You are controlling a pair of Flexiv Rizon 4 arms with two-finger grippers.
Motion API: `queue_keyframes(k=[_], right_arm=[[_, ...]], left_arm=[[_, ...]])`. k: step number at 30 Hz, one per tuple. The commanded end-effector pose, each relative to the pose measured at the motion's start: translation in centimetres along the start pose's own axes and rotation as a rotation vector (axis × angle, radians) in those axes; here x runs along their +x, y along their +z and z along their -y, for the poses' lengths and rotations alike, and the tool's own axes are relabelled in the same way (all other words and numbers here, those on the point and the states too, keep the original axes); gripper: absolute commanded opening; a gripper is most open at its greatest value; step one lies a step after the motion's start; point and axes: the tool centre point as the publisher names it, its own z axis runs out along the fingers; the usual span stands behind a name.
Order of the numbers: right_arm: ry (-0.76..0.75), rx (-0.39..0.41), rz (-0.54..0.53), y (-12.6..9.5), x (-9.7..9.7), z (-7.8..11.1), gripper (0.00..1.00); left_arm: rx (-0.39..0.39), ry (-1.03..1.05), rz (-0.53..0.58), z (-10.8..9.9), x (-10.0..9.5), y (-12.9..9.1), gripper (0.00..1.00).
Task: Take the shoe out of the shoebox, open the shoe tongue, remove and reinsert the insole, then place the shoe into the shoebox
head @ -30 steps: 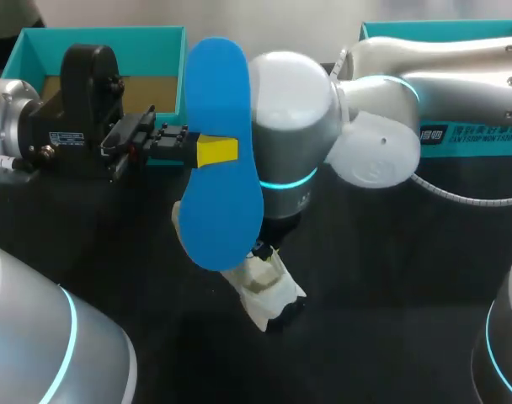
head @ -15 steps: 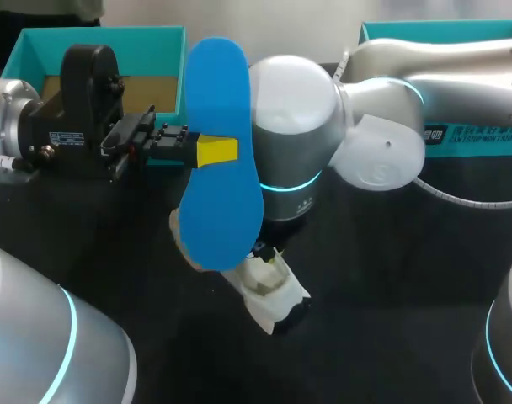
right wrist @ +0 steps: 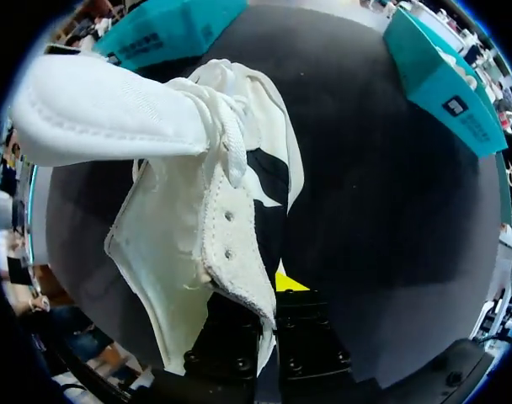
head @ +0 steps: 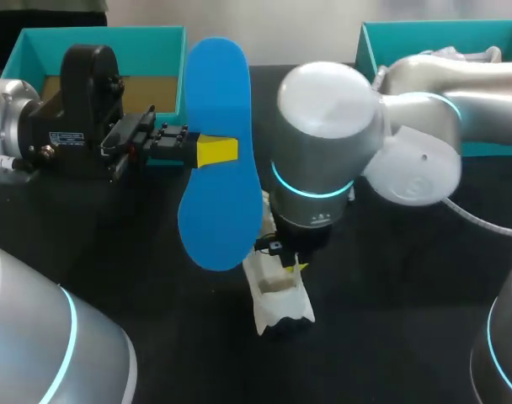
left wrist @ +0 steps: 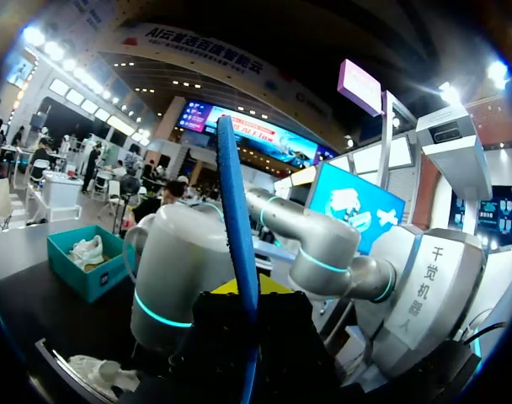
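In the head view the left fingers [head: 216,151] are clamped on the blue insole [head: 216,93], a smooth, flat, foam-looking sole shape held on end with its wider part toward 6 o'clock. At 11 o'clock from it stands the teal cardboard shoebox [head: 37,50]. The right fingers [head: 296,267] pinch the white shoe [head: 280,303], which rests on the dark tabletop [head: 391,278] at 5 o'clock from the insole. Compared with a second ago the right arm has swung toward 3 o'clock, and the shoe has turned from a slant to point nearly at 6 o'clock. The left arm and insole have not shifted. In the left wrist view the insole [left wrist: 236,236] shows edge-on as a thin blue blade gripped between the left fingers [left wrist: 269,286]. In the right wrist view the right fingers [right wrist: 290,282], only slightly apart, grip the shoe's [right wrist: 189,219] stitched eyelet wall, and the padded fabric tongue [right wrist: 104,109] is folded back ahead of them.
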Motion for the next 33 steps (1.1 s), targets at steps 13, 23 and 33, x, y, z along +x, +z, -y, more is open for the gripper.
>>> queue_keyframes(k=[13, 23, 33], right_arm=[[0.168, -0.002, -0.084, 1.9, -2.7, -0.8, 0.00], [0.226, 0.020, -0.119, 4.2, -3.0, -0.9, 0.00], [0.216, 0.033, -0.134, 5.6, -3.0, -1.2, 0.00]], left_arm=[[-0.001, 0.000, 0.000, 0.0, 0.0, 0.1, 0.00], [-0.001, 0.000, 0.000, 0.0, 0.0, 0.1, 0.00], [-0.001, 0.000, 0.000, 0.0, 0.0, 0.1, 0.00]])
